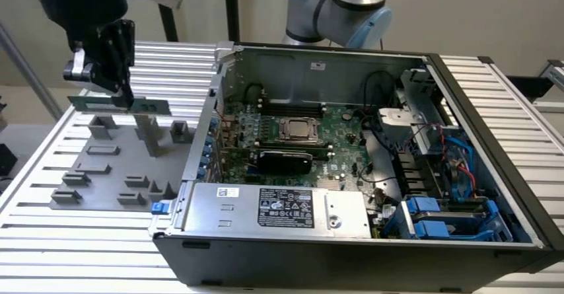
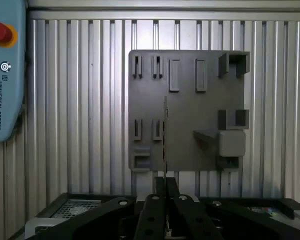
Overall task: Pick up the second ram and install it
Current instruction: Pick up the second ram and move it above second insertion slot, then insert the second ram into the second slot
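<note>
My gripper (image 1: 125,98) hangs over the grey holder plate (image 1: 115,172) at the exterior view's left, shut on the second ram (image 1: 145,104). The ram is a slim green stick held level, lifted a little above the plate's upright blocks. In the wrist view the ram (image 2: 165,135) appears edge-on as a thin line running out from between my dark fingers (image 2: 155,200), with the holder plate (image 2: 190,100) behind it. The open computer case (image 1: 493,142) stands at the exterior view's right, its green motherboard (image 1: 344,132) exposed.
The holder plate carries several grey blocks and slots (image 2: 174,75). The case's metal wall (image 1: 211,109) rises between the plate and the motherboard. A power supply (image 1: 273,208) sits at the case's front. A teach pendant (image 2: 5,75) with a red button lies on the ribbed aluminium table (image 2: 80,100).
</note>
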Robot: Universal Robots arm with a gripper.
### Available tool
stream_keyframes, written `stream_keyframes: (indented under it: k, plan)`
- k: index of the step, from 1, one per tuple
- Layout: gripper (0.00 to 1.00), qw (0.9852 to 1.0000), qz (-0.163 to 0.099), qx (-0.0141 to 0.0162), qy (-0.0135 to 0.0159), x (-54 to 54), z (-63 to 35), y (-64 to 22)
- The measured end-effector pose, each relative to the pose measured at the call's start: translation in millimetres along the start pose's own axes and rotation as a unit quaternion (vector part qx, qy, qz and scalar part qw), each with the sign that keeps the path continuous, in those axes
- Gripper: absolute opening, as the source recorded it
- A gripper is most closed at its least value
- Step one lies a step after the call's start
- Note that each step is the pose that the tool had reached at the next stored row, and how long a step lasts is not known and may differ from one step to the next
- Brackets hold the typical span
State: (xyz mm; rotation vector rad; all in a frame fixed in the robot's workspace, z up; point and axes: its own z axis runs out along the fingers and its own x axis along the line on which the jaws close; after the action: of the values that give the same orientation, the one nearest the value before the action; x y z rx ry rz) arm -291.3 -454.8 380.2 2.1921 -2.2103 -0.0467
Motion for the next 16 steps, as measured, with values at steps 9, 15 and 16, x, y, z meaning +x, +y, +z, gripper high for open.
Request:
stream_keyframes:
  k: [9,15,16]
  plan:
    - [0.00,1.0000,0.000,-0.0018,-0.0003,-0.4,-32.1,-39.9]
    - [0.00,1.0000,0.000,-0.0019,-0.0023,-0.6,-34.6,-66.9]
    - [0.00,1.0000,0.000,-0.0019,-0.0026,-0.6,-34.8,-71.6]
